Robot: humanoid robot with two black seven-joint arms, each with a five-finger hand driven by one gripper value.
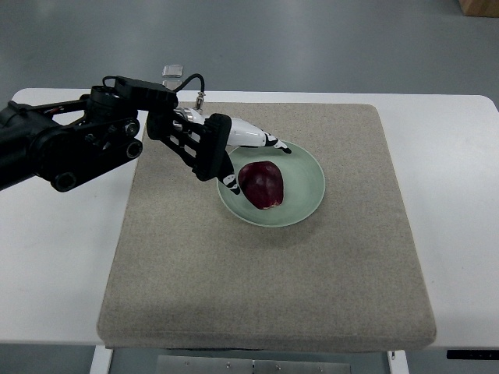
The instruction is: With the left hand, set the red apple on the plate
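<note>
We see the red apple [263, 185] resting in the green plate [306, 199] on the mat [265, 273]. The left hand [234, 152] sits at the apple's 10 o'clock, fingers [261, 139] spread around it; actual contact cannot be determined.

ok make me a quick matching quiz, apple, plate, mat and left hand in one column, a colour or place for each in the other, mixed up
1. apple
2. plate
3. mat
4. left hand

a. pale green
b. at the plate's left rim
c. beige, under the plate
d. dark red, on the plate

Pairs: 1-d, 2-a, 3-c, 4-b
</note>
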